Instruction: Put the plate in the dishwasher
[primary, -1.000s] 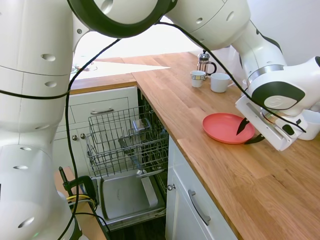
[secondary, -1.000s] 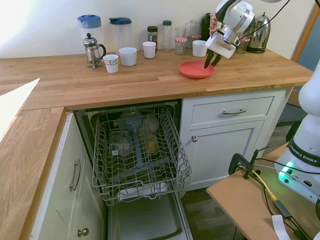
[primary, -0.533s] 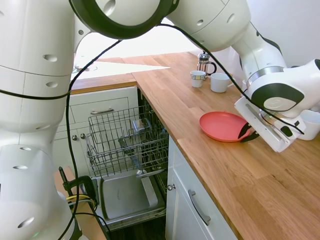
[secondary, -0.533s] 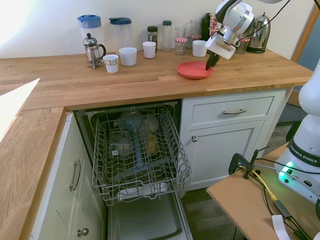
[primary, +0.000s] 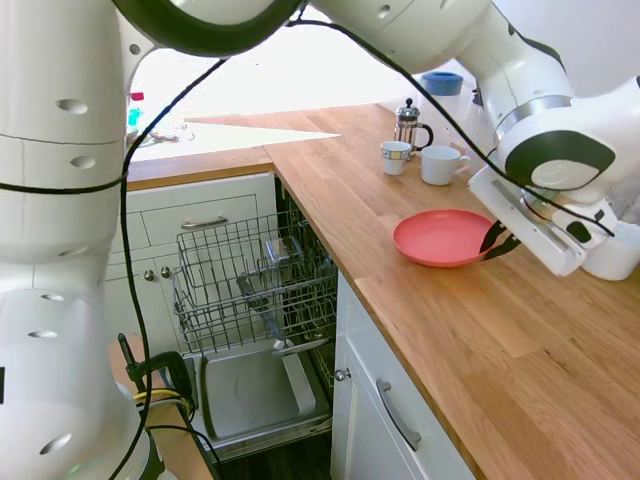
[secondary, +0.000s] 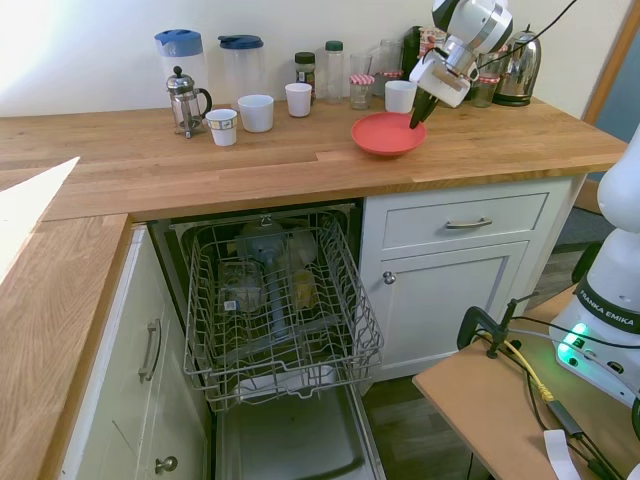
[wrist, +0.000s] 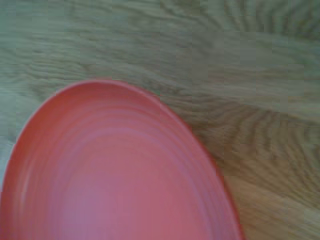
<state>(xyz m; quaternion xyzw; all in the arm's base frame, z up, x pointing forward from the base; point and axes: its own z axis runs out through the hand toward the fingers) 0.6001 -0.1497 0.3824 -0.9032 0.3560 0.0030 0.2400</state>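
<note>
Now gripper (primary: 497, 241) clenched on rim of plate (primary: 437, 237), plate lifted off counter (primary: 480, 340), tilted, extending from fingertips toward open dishwasher (primary: 255, 300), mugs (primary: 438, 165) behind it

Gripper (primary: 494, 242) gone from open astride the rim to clamped on the plate (primary: 440, 237), plate since raised off the wooden counter (primary: 480, 350), tilted, and carried a little toward the mugs (secondary: 257, 112) and the dishwasher (secondary: 280, 300) side, arm risen with it.
</note>
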